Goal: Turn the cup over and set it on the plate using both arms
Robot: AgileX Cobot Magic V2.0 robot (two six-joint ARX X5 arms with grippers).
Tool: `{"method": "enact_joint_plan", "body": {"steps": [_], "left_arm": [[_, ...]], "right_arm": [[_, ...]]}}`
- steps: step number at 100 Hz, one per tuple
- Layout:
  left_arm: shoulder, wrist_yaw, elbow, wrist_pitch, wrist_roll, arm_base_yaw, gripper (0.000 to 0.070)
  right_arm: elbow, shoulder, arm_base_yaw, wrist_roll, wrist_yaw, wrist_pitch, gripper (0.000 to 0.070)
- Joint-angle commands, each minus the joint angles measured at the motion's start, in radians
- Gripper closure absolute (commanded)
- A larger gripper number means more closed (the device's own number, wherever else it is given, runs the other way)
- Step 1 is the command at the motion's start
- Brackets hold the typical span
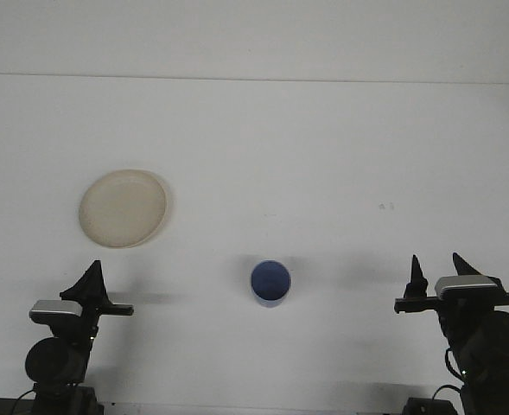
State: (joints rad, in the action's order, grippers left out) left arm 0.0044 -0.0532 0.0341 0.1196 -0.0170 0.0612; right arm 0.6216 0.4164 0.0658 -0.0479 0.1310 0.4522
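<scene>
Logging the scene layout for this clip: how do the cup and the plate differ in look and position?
The cup is blue and small; the plate is cream and much wider. The cup is tall-sided, its opening or base facing the camera; the plate is shallow and flat. The cup sits near centre, close to the robot; the plate lies farther back on the left. Both rest apart on the white table, untouched.

A white table meets a plain white wall (evenly, softly lit).
</scene>
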Motion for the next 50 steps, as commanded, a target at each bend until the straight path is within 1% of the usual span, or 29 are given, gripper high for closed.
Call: {"method": "enact_joint_plan", "body": {"steps": [1, 5, 33, 50], "left_arm": [[-0.001, 0.001, -0.02, 0.012, 0.002, 0.0, 0.0688], [-0.001, 0.001, -0.02, 0.014, 0.01, 0.0, 0.0688], [-0.001, 0.0, -0.02, 0.013, 0.009, 0.0, 0.0688], [-0.001, 0.001, -0.019, 0.014, -0.03, 0.0, 0.0688]], "right_arm": [[0.005, 0.003, -0.001, 0.007, 0.0, -0.011, 0.0221], [0.005, 0.003, -0.001, 0.007, 0.0, -0.011, 0.0221], [0.005, 0.003, -0.001, 0.007, 0.0, -0.011, 0.0221], [0.005, 0.003, -0.001, 0.007, 0.0, -0.011, 0.0221]]}}
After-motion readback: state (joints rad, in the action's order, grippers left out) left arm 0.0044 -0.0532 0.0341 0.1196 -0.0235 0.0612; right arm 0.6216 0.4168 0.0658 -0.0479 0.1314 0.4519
